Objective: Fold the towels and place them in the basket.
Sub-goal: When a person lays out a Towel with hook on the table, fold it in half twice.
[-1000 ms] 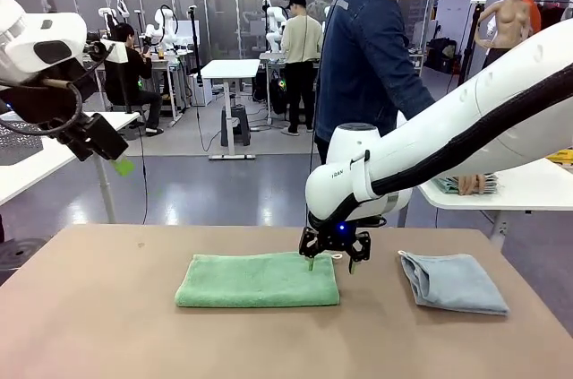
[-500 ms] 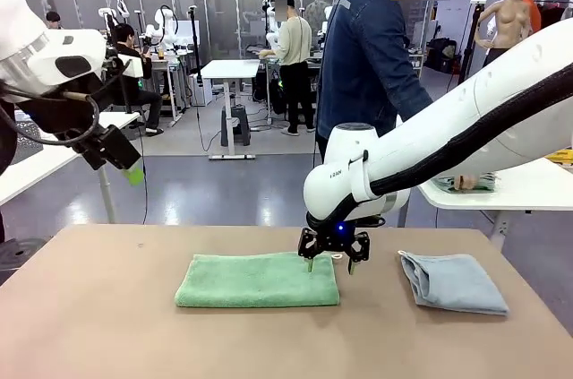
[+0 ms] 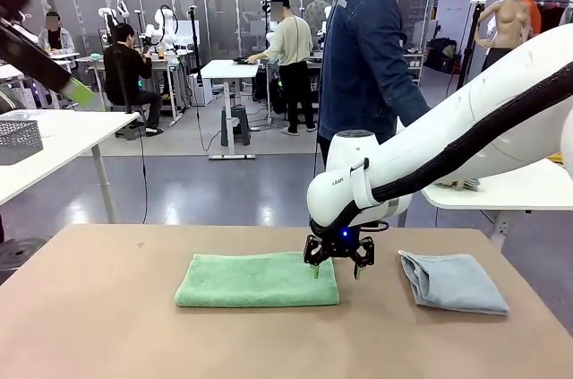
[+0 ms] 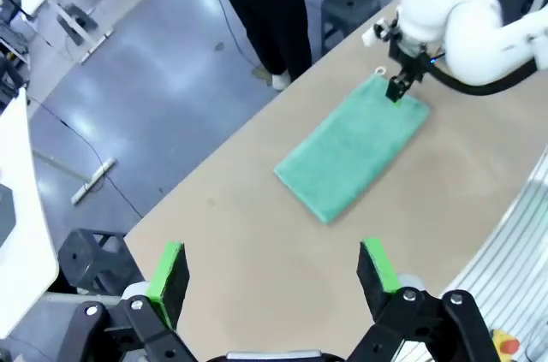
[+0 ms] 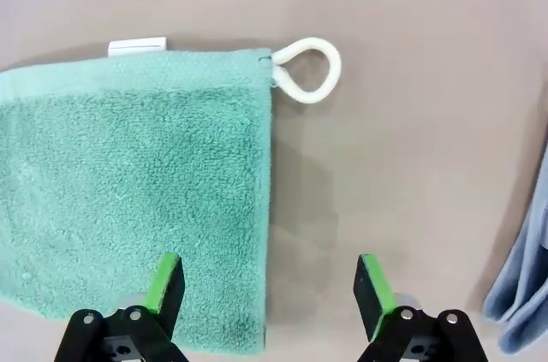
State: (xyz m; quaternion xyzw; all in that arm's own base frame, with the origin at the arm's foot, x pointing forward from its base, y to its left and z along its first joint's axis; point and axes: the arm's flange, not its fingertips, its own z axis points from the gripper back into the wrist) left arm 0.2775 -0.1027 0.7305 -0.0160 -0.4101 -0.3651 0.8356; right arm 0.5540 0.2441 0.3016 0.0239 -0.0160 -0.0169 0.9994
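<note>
A light green towel (image 3: 258, 279) lies folded to a long rectangle on the brown table; the left wrist view shows it from high up (image 4: 354, 148). My right gripper (image 3: 337, 270) hangs open just above its right end. In the right wrist view one finger (image 5: 164, 287) is over the green towel (image 5: 128, 191) and the other over bare table, near the white hanging loop (image 5: 308, 71). The pale blue-grey towel (image 3: 452, 282) lies folded at the table's right. My left gripper (image 4: 272, 275) is open, empty and raised far to the left. The mesh basket (image 3: 18, 140) stands on a white side table.
A person in a dark blue jacket (image 3: 367, 56) stands at the far side of the table, a hand on another white table (image 3: 501, 189) at the right. The blue-grey towel's edge (image 5: 524, 293) shows at the right of the right wrist view.
My left arm has swung up and away to the far left, uncovering the basket on the side table. My right gripper has barely moved over the green towel's end.
</note>
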